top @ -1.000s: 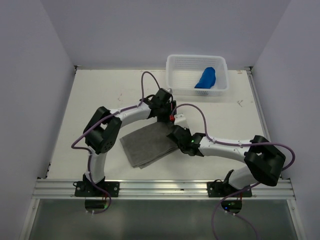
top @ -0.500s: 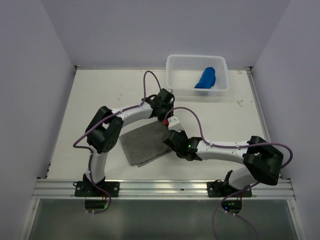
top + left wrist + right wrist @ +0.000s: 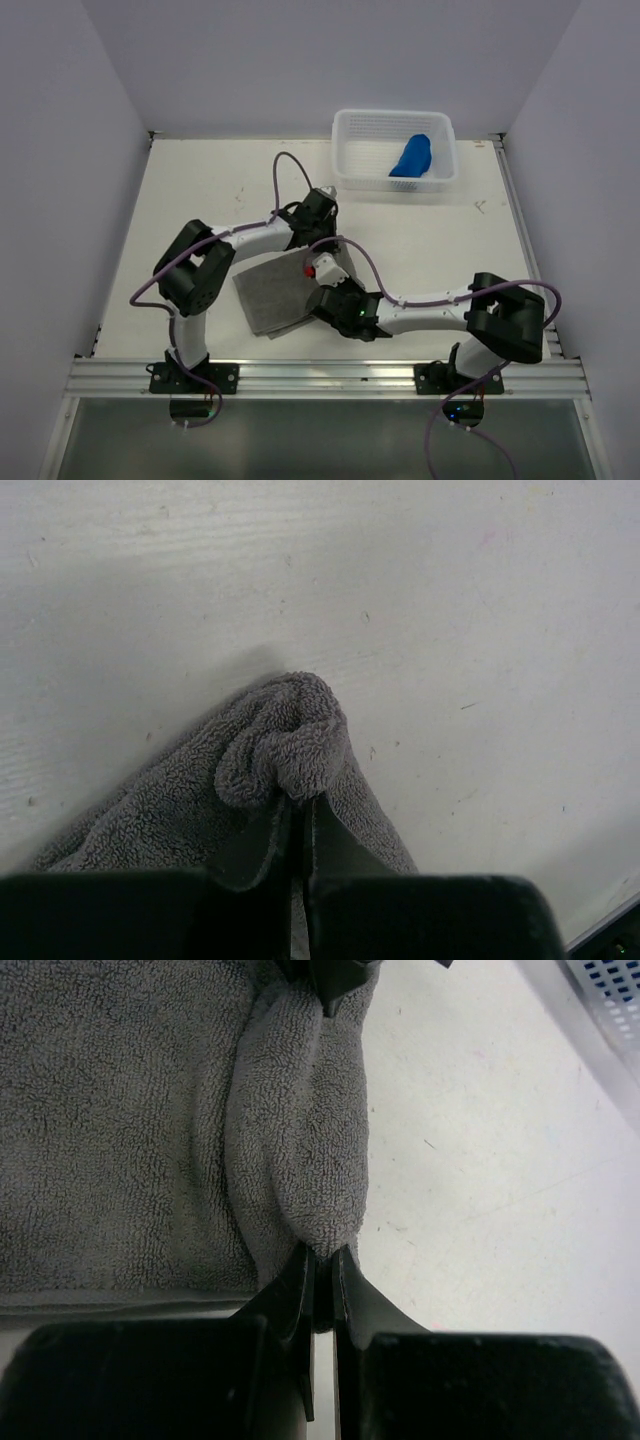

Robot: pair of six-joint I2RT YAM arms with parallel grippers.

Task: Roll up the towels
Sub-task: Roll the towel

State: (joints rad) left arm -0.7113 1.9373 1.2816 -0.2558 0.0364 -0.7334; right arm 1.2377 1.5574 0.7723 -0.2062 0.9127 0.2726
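The grey towel (image 3: pixel 273 292) lies folded on the table between the two arms, its right edge lifted into a fold. My left gripper (image 3: pixel 327 262) is shut on the far corner of that edge; the pinched corner of the grey towel (image 3: pixel 290 750) bunches above my left gripper (image 3: pixel 300 805). My right gripper (image 3: pixel 322 296) is shut on the near end of the same edge, where the grey towel (image 3: pixel 300 1160) rises as a rolled ridge from my right gripper (image 3: pixel 323 1260). The blue towel (image 3: pixel 411 157) lies rolled in the white basket (image 3: pixel 345 150).
The white basket stands at the back right of the table (image 3: pixel 200 190). A metal rail (image 3: pixel 320 378) runs along the near edge, and walls close in the sides.
Both arms have moved left and toward the near edge, drawing the towel's right edge over with them. My left gripper has gone from open to shut on the towel's corner.
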